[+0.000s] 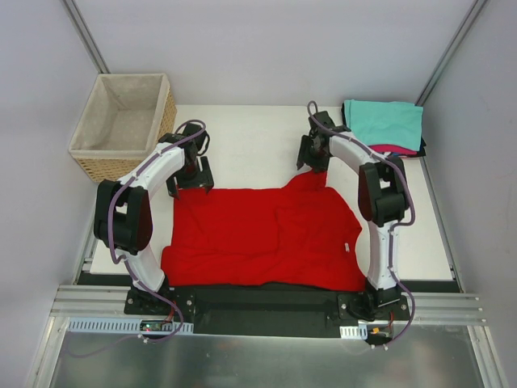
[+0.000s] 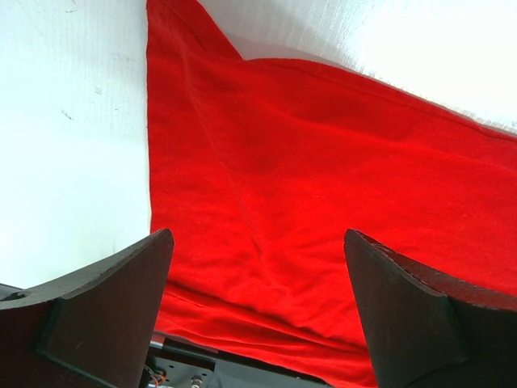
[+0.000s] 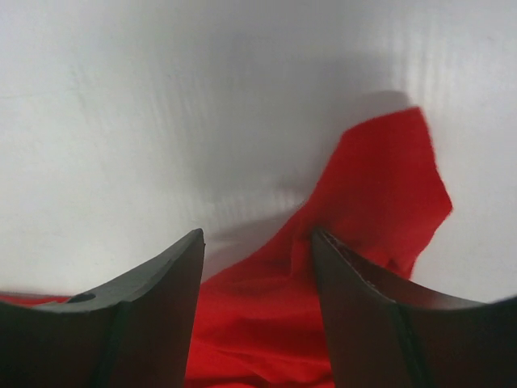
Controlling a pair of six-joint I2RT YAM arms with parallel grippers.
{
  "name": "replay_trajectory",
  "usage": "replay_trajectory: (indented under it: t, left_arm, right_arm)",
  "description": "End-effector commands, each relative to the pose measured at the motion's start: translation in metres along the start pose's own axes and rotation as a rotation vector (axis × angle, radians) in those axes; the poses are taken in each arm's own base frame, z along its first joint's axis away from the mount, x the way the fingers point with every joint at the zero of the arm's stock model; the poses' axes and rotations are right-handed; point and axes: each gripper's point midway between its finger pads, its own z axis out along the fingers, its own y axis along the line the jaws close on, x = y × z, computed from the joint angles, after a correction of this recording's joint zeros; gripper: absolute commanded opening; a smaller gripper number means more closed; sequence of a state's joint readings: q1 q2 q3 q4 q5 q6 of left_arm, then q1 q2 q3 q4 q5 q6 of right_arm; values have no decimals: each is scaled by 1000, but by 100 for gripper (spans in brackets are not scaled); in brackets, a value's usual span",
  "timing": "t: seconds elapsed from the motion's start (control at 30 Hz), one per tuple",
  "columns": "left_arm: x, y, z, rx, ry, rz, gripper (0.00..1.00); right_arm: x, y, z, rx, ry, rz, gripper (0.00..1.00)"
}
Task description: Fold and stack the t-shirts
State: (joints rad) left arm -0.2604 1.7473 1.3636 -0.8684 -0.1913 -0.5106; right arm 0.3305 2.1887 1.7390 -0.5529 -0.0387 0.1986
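Red t-shirt [image 1: 266, 238] spread on white table [image 1: 250, 137]; left jaws wide over far edge; right jaws parted at far corner.

White arm links [image 1: 153, 174], black joints [image 1: 121, 214], purple cables [image 1: 194, 122], dark wedge-shaped fingers [image 2: 105, 307]

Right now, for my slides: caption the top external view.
Left end effector and right end effector at the far edge of the red t-shirt; folded stack far right.

Both arms are extended forward with elbows raised. The left gripper [image 1: 191, 175] is pointed downward, its jaws spread wide. The right gripper [image 1: 313, 156] is lowered too, jaws parted less widely.
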Motion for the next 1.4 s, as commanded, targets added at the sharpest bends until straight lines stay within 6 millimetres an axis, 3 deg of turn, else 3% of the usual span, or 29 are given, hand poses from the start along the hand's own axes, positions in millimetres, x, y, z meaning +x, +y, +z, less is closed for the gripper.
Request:
replay_trajectory:
  t: [0.0,0.13,0.33,0.53,0.63,0.77,1.0,1.03,1.37]
  left_arm:
    - [-3,2,-8,14,-15,4,88]
    - [-2,3,-7,10,-14,5,88]
    - [-2,3,-6,5,-12,7,88]
    - [-2,3,-6,6,-13,10,88]
    - [-2,3,-6,8,-10,10,88]
    - [-1,3,-6,7,-11,12,88]
    - [-2,3,-3,2,-5,13,88]
    - [-2,3,-3,2,-7,13,88]
    - [-2,3,0,-5,3,15,88]
  right_arm:
    - [-25,-15,-49,95,-136,-31,59]
    - [-37,-11,-60,81,-184,-38,59]
    - [-43,-10,-61,89,-202,-33,59]
    - [-47,-46,-58,189,-215,24,59]
    - [-52,-79,-49,232,-196,95,59]
    - [-51,-102,-33,249,-158,139,57]
    - [-61,-87,-8,95,-112,162,57]
    - [-65,-78,-9,31,-100,172,57]
    - [-66,-61,5,-83,-73,218,58]
